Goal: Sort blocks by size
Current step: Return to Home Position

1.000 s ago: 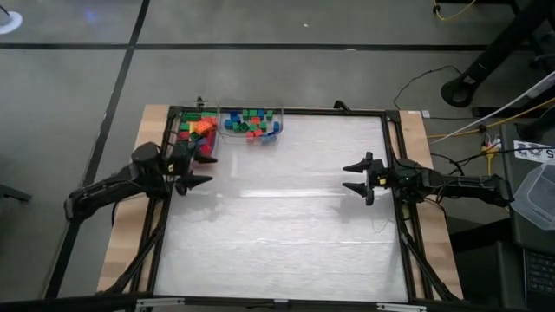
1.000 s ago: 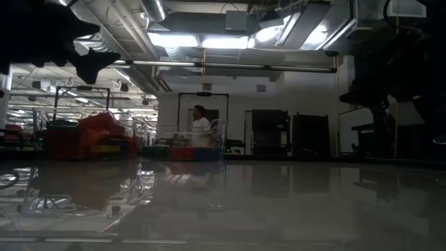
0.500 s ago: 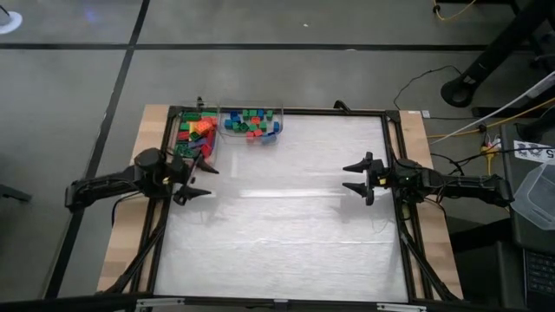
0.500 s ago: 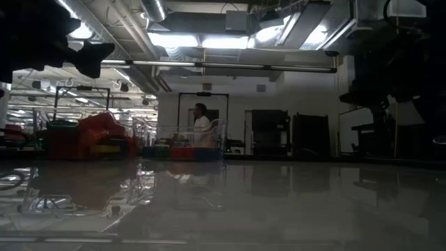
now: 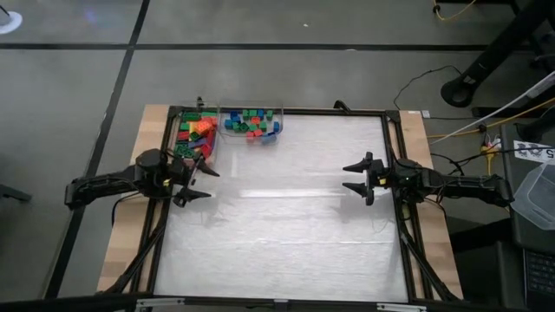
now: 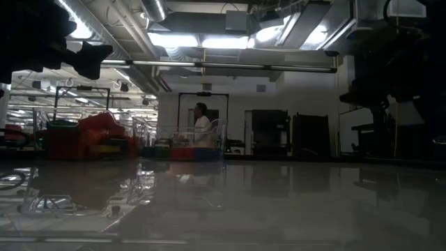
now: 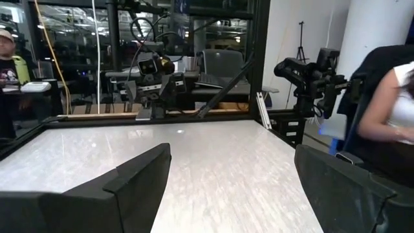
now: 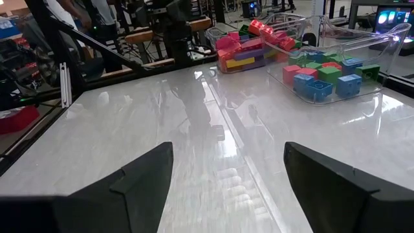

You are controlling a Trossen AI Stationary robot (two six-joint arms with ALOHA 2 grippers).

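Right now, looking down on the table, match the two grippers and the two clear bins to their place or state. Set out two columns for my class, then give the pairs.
1. left gripper
2. right gripper
3. left bin
4. right bin

A. holds short square blocks, mostly blue, green and red
B. fingers open, near the table's right edge
C. holds longer blocks, red, orange, green and purple
D. fingers open, near the left edge, close to the bins

Pairs: 1-D, 2-B, 3-C, 4-A

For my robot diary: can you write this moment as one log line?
left gripper: open, empty, beside bins | right gripper: open, empty, right edge | blocks: inside bins
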